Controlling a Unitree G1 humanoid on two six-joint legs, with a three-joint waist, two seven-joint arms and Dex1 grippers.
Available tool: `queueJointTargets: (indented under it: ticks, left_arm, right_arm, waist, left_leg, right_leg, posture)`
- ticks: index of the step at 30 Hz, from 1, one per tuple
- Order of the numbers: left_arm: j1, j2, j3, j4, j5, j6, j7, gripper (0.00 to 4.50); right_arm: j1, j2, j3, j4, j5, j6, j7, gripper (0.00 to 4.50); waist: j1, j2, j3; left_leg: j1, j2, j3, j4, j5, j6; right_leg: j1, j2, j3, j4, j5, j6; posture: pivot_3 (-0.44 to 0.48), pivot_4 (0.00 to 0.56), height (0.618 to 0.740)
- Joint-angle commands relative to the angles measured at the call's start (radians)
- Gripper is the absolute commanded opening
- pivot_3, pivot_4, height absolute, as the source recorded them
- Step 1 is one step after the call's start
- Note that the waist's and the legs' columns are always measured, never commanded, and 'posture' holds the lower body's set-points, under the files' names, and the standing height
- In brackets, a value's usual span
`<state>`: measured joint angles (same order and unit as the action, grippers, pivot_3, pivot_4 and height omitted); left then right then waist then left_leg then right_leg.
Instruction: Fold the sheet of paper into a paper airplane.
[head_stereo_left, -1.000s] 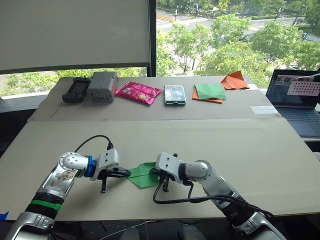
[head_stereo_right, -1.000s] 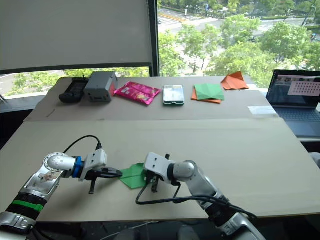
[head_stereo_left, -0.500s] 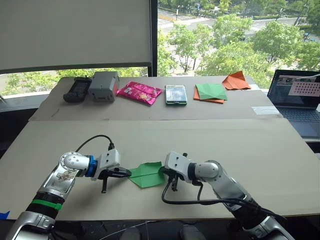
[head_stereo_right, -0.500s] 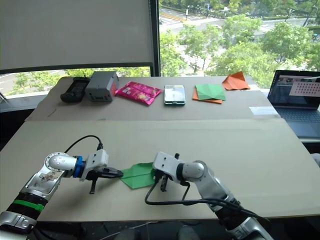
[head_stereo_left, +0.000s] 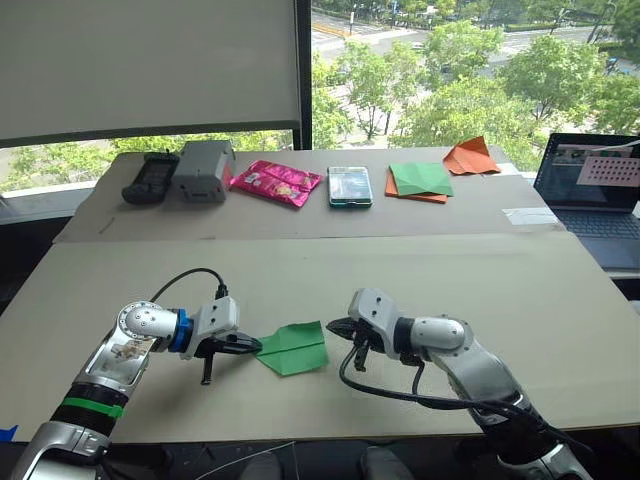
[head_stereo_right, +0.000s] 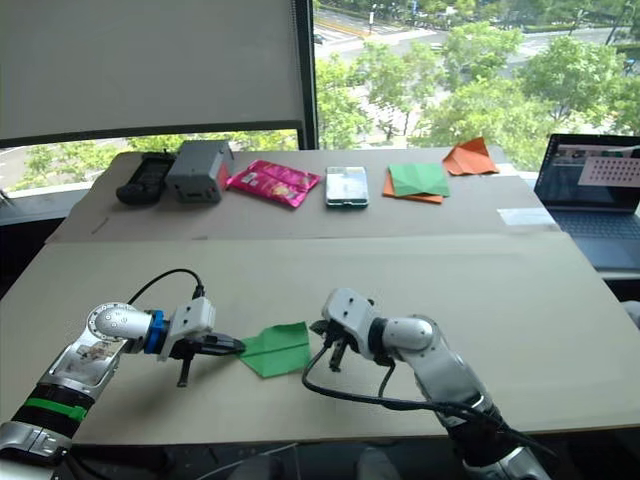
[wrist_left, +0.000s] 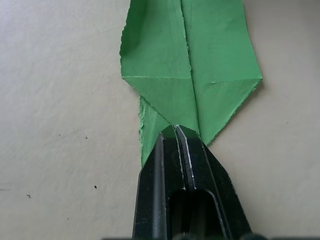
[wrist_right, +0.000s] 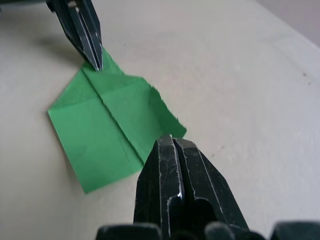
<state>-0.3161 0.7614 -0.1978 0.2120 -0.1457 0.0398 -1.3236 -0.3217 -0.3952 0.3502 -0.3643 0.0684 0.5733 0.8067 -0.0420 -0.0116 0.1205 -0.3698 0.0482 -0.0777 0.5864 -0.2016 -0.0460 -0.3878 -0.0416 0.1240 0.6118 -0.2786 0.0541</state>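
The sheet of paper (head_stereo_left: 293, 348) is bright green, creased down its middle and folded to a point, and lies flat on the near table. My left gripper (head_stereo_left: 256, 345) is shut on that pointed left tip; the left wrist view has the black fingertips (wrist_left: 176, 131) pinching the paper's (wrist_left: 190, 60) point. My right gripper (head_stereo_left: 336, 327) is shut and sits at the sheet's right edge, low over the table. In the right wrist view its tips (wrist_right: 169, 140) meet the torn edge of the paper (wrist_right: 110, 135), with no paper seen between them.
Along the far board lie a black device (head_stereo_left: 152, 178), a grey box (head_stereo_left: 203, 170), a pink packet (head_stereo_left: 277, 183), a clear-lidded plastic case, a green-and-orange paper stack (head_stereo_left: 420, 183) and an orange pointed paper shape (head_stereo_left: 472, 158). A laptop (head_stereo_left: 595, 190) stands at the right.
My right gripper has slid rightward from over the sheet to its right edge. The sheet lies where it was, its right part now uncovered. The left gripper has kept its hold in place.
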Motion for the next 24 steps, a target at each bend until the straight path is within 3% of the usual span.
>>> queueJointTargets:
  ticks: [1,16,24]
  left_arm:
    - [0.012,-0.003,-0.038,0.028,0.040,0.004,-0.002,0.00]
    - [0.020,0.003,-0.026,-0.005,0.029,0.020,0.002,0.00]
    - [-0.033,0.048,0.043,-0.137,-0.108,0.172,-0.074,0.00]
  right_arm:
    - [-0.035,0.025,0.033,-0.018,0.012,0.023,-0.016,0.01]
    - [-0.089,0.072,0.170,0.295,-0.112,0.026,-0.085,0.01]
    - [-0.088,0.063,0.201,0.312,-0.122,0.080,-0.082,0.01]
  waist:
    - [0.001,0.000,0.000]
    - [0.000,-0.002,0.000]
    - [-0.004,-0.003,-0.001]
  left_leg:
    - [0.000,0.000,0.000,0.000,0.000,0.000]
    - [0.000,0.000,0.000,0.000,0.001,0.001]
    - [0.000,0.000,0.000,0.000,0.001,0.001]
  right_leg:
    - [0.000,0.000,0.000,0.000,0.000,0.000]
    - [0.001,0.000,0.000,0.000,0.000,0.000]
    - [0.000,0.000,0.000,0.000,0.000,0.000]
  posture:
    - [0.000,0.150,0.740]
    - [0.000,0.150,0.740]
    - [0.000,0.150,0.740]
